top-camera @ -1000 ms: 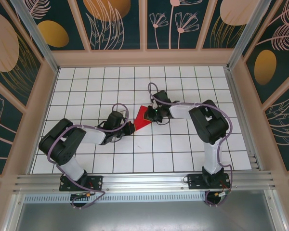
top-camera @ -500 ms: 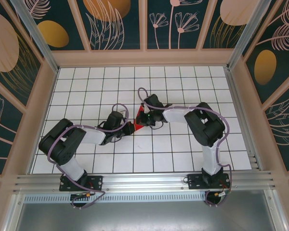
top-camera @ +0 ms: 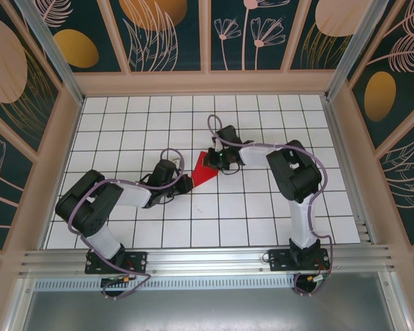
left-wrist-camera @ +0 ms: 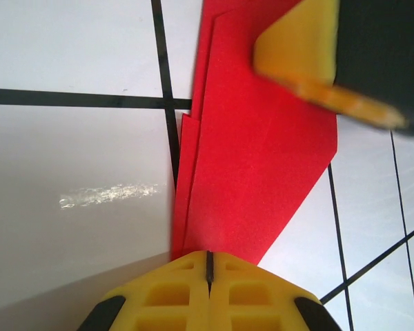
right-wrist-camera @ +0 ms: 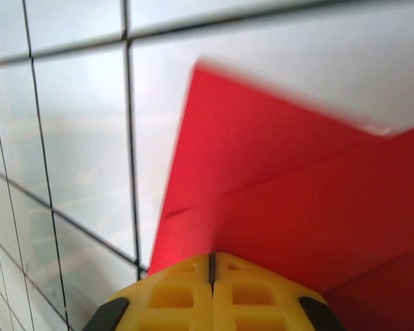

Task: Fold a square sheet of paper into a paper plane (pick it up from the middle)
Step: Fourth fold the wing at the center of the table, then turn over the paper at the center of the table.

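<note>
Right jaws, closed, have retreated to the far corner of the red paper; left jaws closed at its tip; gridded surface, floral walls.

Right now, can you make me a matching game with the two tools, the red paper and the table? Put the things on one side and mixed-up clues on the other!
Things:
1. left tool
2. right tool
3. red paper
4. table

Clues:
A. white tiles with black lines
B. shut, at the paper's far right end
C. bright red, folded in layers
D. shut, at the paper's near left tip

Pairs: 1-D, 2-B, 3-C, 4-A
</note>
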Controlling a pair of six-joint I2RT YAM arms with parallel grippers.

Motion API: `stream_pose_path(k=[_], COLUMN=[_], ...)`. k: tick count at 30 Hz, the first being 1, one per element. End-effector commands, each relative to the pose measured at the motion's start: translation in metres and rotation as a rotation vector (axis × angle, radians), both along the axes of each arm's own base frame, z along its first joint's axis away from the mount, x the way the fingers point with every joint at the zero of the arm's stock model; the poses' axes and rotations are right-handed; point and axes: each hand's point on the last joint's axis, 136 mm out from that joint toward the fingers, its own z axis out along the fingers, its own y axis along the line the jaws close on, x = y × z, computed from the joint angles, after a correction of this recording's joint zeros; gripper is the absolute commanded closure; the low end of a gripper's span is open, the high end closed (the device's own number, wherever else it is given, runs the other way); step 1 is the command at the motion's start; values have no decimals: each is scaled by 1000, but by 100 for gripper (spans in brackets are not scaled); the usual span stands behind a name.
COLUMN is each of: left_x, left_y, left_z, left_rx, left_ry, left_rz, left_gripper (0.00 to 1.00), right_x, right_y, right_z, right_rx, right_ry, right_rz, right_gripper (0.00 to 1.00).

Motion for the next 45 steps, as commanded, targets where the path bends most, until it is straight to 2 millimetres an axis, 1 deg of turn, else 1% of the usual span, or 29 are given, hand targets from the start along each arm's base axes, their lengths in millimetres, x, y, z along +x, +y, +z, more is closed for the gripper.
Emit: stream_pose_path(k=[1, 4, 7, 10, 13, 15, 18, 20, 22, 24, 26, 27, 30, 32, 34, 37, 39, 42, 45], left_x=[-40, -40, -40, -38, -34, -29, -17, -9, -1, 5, 9, 10, 10, 11, 11, 15, 20, 26, 29], left_y=[26, 26, 26, 25, 22, 17, 8, 2, 0, 3, 8, 11, 12, 9, 1, -4, -3, 2, 1], left_z=[-48, -48, -47, -43, -35, -25, -3, 15, 30, 40, 46, 46, 45, 42, 39, 30, 24, 15, 10], left_rx=[134, 131, 132, 125, 109, 83, 29, -12, -46, -53, -46, -40, -30, -23, -7, 65, 123, 192, 215], left_ry=[169, 168, 166, 156, 138, 117, 68, 30, -5, -35, -59, -67, -69, -67, -70, -77, -81, -80, -71], left_rz=[-19, -19, -19, -16, -16, -16, -6, 4, 30, 69, 101, 110, 111, 86, 22, -58, -85, -99, -115], left_gripper=[100, 100, 100, 100, 100, 99, 90, 81, 74, 66, 59, 57, 52, 52, 53, 57, 61, 61, 61], right_x=[37, 55, 70, 78, 78, 72, 54, 38, 22, 6, -6, -9, -23, -26, -26, -26, -26, -27, -28], right_y=[-41, -60, -73, -78, -78, -78, -73, -66, -57, -49, -41, -40, -24, -19, -17, -17, -19, -22, -24], right_z=[-15, -21, -16, 3, 28, 44, 61, 62, 62, 58, 55, 54, 53, 51, 51, 51, 53, 55, 55], right_rx=[-66, -72, -76, -68, -53, -35, -17, -25, -31, -39, -35, -27, 19, 28, 33, 30, 24, 17, 13], right_ry=[-28, -22, -30, -70, -124, -154, -184, -184, -181, -169, -155, -146, -122, -111, -107, -106, -111, -118, -118], right_rz=[-106, -154, -187, -193, -190, -186, -165, -143, -118, -98, -82, -89, -65, -62, -62, -66, -71, -77, -84], right_gripper=[99, 99, 99, 98, 95, 92, 85, 78, 72, 65, 60, 58, 54, 52, 52, 51, 49, 48, 47])
